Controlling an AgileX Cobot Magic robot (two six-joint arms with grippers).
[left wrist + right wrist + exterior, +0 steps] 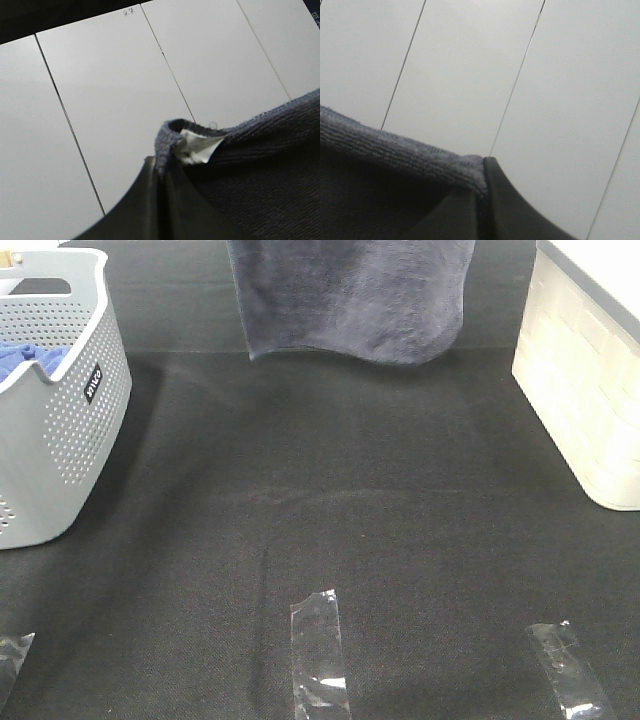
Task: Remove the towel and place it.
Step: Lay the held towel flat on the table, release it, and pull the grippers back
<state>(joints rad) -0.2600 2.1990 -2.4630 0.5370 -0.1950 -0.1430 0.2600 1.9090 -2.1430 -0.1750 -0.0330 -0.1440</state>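
Left fingers (pixel 140 210) and right fingers (pixel 500 210) each pinch towel (pixel 350 300) hem between them — such thin bites could slip, dropping a corner.

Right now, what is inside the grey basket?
A blue cloth shows above the rim of the grey basket. Its wall covers the lower part, so anything else inside cannot be seen.

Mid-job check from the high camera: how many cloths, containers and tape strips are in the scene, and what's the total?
Cloths: 2, the towel and the blue cloth
Containers: 2, the grey basket and the white bin
Tape strips: 3, left, middle, right
Total: 7
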